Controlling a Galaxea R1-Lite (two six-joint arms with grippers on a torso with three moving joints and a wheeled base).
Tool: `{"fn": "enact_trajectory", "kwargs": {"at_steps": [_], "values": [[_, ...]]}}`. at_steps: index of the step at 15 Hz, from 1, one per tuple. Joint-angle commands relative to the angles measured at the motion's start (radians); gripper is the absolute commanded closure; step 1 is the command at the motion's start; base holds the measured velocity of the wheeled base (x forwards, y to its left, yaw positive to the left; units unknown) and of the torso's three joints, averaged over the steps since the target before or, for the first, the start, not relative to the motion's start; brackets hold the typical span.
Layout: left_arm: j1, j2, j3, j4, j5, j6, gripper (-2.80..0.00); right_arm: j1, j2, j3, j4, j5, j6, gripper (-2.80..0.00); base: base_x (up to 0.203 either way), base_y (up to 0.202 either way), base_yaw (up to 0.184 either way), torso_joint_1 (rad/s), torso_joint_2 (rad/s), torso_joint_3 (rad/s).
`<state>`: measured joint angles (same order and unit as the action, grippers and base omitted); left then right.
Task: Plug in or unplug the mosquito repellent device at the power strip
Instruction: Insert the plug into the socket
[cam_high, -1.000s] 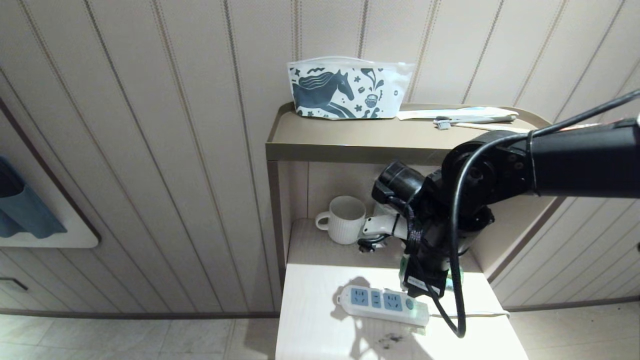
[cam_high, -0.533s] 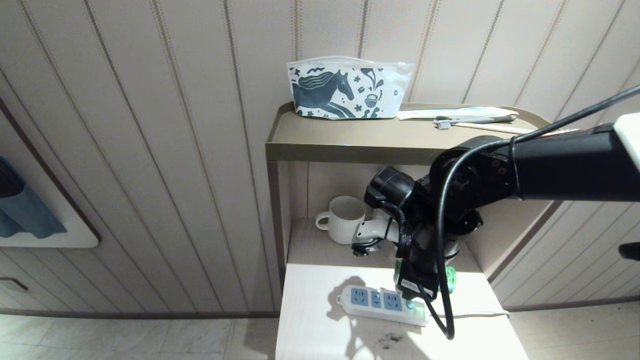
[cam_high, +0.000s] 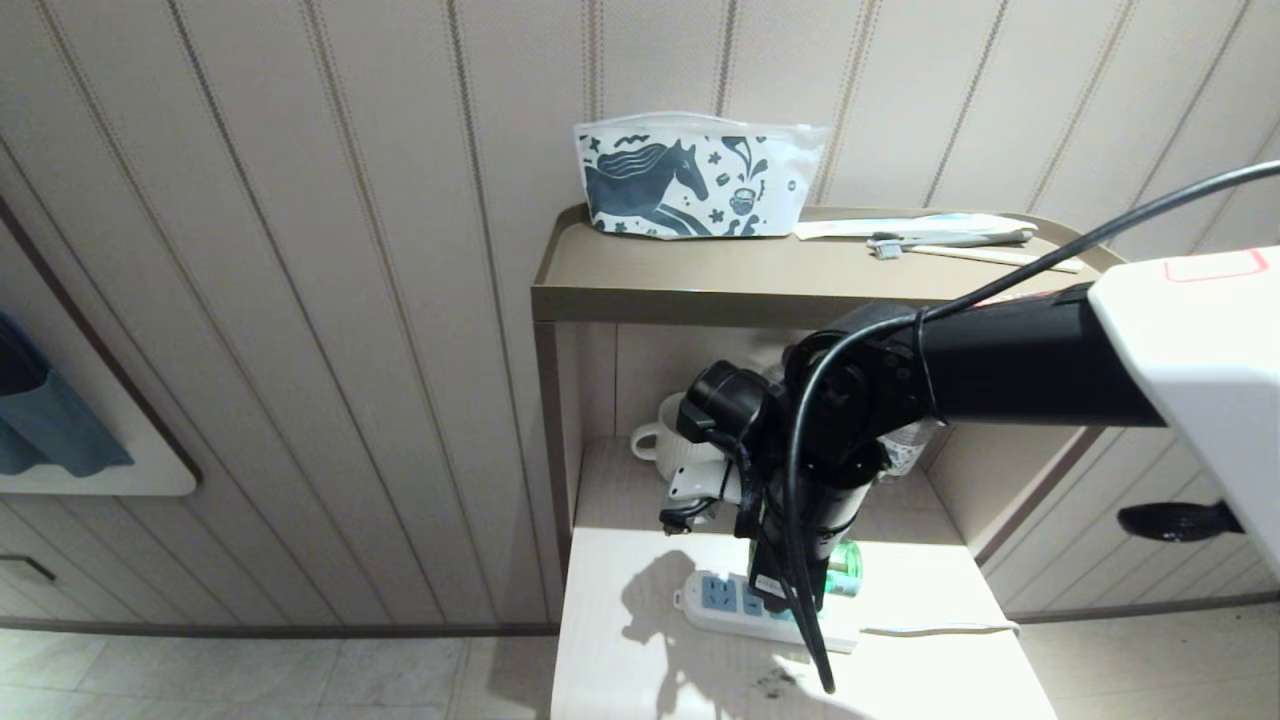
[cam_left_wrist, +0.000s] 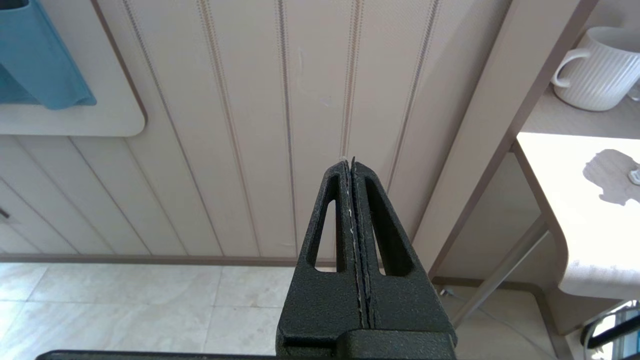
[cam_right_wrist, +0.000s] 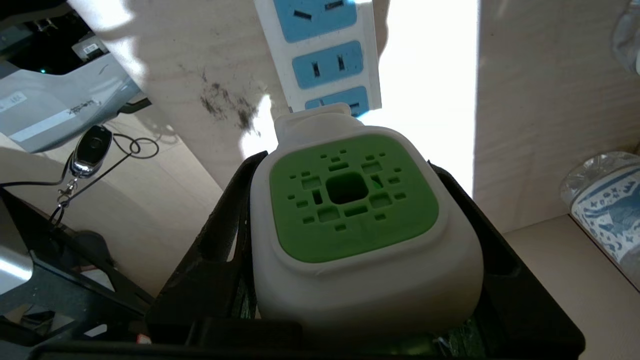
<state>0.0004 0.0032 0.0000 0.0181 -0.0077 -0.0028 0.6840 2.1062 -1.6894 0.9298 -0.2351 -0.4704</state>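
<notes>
My right arm (cam_high: 1000, 370) reaches across in front of me, wrist bent down, and my right gripper (cam_right_wrist: 350, 210) is clamped around something held between its fingers. My left gripper (cam_left_wrist: 352, 210) is parked aside, fingers pressed together.

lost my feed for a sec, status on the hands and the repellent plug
Right hand shut on mosquito repellent device, over power strip, not seated. Left hand shut, parked off the table. Nothing blocking the sockets.

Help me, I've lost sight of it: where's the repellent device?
Clamped in the right claw, the repellent device hangs over the power strip on the white table.
</notes>
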Motion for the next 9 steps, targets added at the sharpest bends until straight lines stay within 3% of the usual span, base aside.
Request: {"fn": "enact_trajectory", "kwargs": {"at_steps": [1,9], "values": [[0.0,0.0,0.0,0.0,0.0,0.0,0.0,-0.006,0.035,-0.006,0.006,-0.001,-0.005,0.0,0.0,0.0,0.0,0.0,0.0,0.0],[0.001,0.0,0.0,0.0,0.0,0.0,0.0,-0.046,0.094,-0.018,0.0,0.0,-0.017,0.0,0.0,0.0,0.0,0.0,0.0,0.0]]}}
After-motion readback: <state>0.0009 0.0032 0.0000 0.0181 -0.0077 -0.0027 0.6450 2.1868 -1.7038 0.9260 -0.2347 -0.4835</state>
